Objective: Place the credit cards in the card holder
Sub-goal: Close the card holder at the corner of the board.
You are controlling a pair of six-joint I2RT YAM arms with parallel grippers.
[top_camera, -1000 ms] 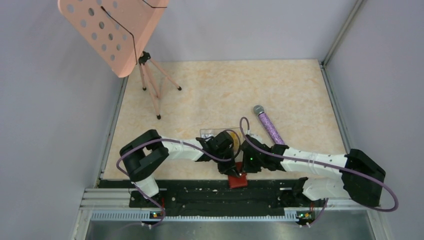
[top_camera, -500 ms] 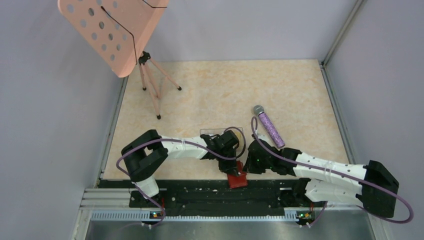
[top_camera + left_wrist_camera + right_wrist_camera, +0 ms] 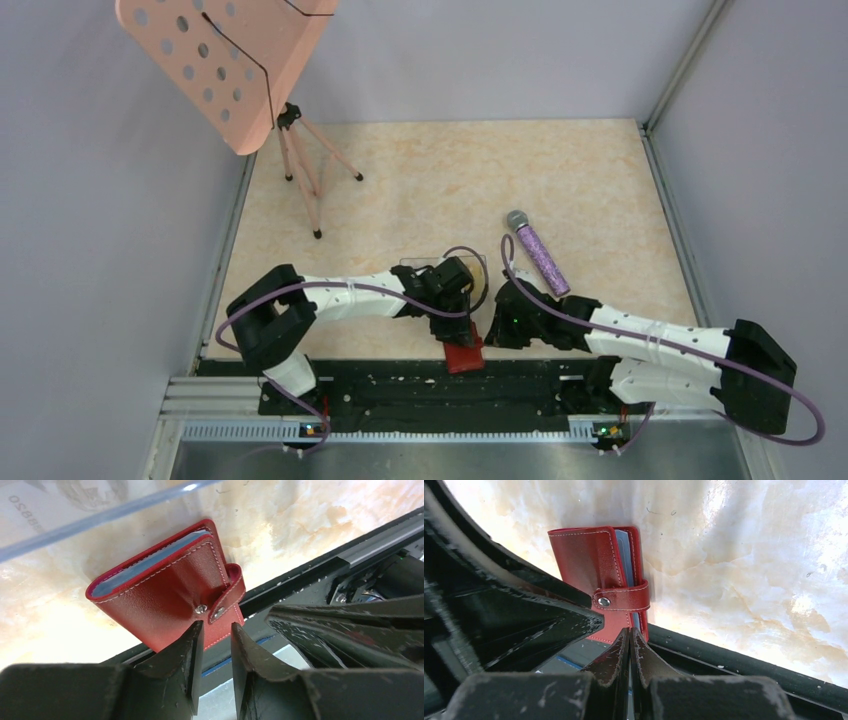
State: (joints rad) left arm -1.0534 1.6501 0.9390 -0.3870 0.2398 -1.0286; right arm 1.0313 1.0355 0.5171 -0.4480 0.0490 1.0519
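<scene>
At the table's (image 3: 450, 170) near edge, the left gripper (image 3: 216, 630) is slightly spread with nothing between its fingers. Its tips sit just short of the unsnapped strap (image 3: 227, 592) of the holder (image 3: 160, 595). In the left wrist view the holder lies at 11 o'clock from those tips, and its long axis runs roughly from 8 to 2 o'clock. Pale blue edges (image 3: 150, 562) show between the red covers and are probably the cards. I can make out no loose card.

The right gripper (image 3: 630, 632) is pressed together and empty. The holder (image 3: 589, 565) is at its 11 o'clock, and the strap is just beyond its tips.

From above, the holder (image 3: 463, 357) lies partly over the black rail (image 3: 560, 375), with the left gripper (image 3: 452, 335) at its 12 o'clock and the right gripper (image 3: 492, 330) at its 2 o'clock. Both are close, the left nearer the snap. Since the holder is unsnapped, I judge that the left gripper's next move is to close on it.
</scene>
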